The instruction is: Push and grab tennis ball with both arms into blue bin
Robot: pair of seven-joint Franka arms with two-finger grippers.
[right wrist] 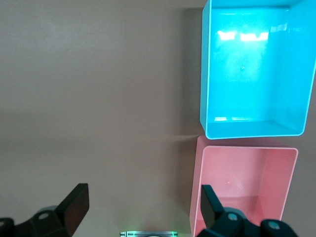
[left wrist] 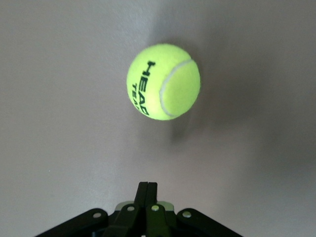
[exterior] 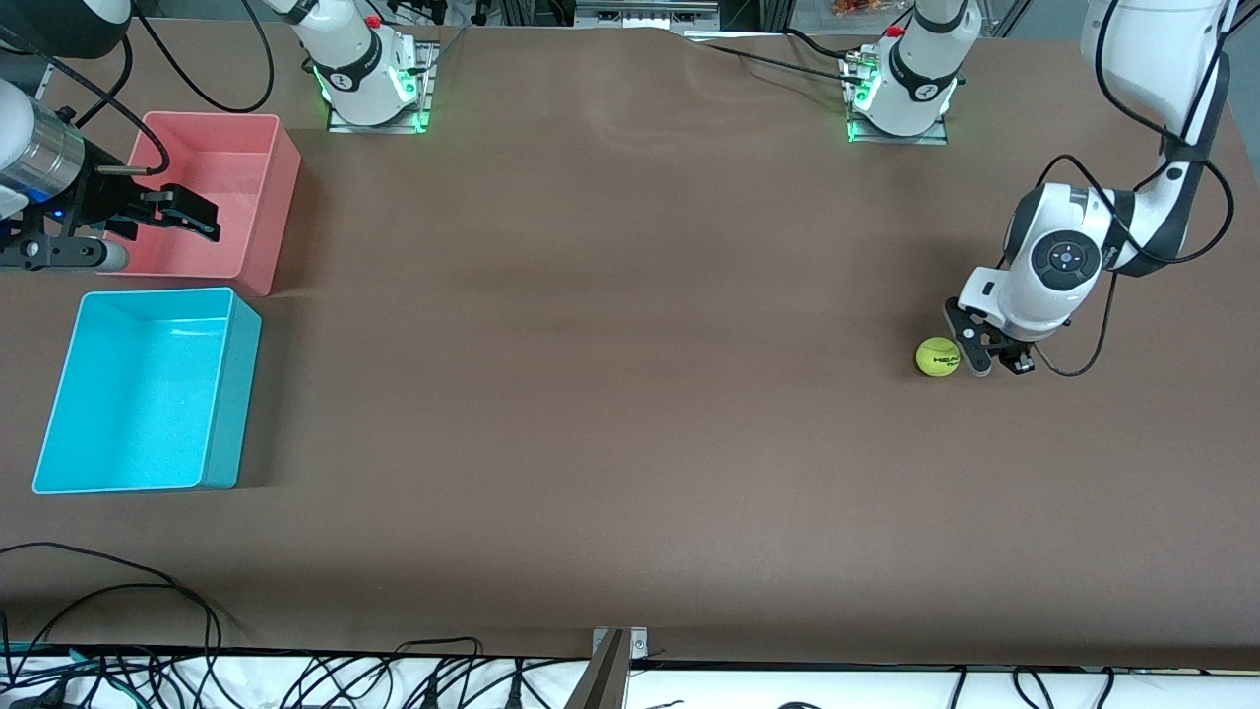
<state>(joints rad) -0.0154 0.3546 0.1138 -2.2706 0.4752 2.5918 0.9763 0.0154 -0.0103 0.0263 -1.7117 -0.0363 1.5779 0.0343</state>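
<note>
Right gripper (exterior: pixel 187 212), fingers apart, waits over the pink bin (exterior: pixel 251 138) near the blue bin (exterior: pixel 221 394). The tennis ball (exterior: pixel 938 356), light, fuzzy, free-rolling, sits by the left-arm edge; left gripper (exterior: pixel 989 359), fingers together, stands beside it. Grasp across its middle.

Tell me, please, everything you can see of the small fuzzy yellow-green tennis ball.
The small fuzzy yellow-green tennis ball is a felt-covered sphere with a pale curved seam and black "HEAD" lettering. It rests on the brown table at the left arm's end. The shut left gripper sits low right beside it; contact is unclear. Nothing holds it.
</note>
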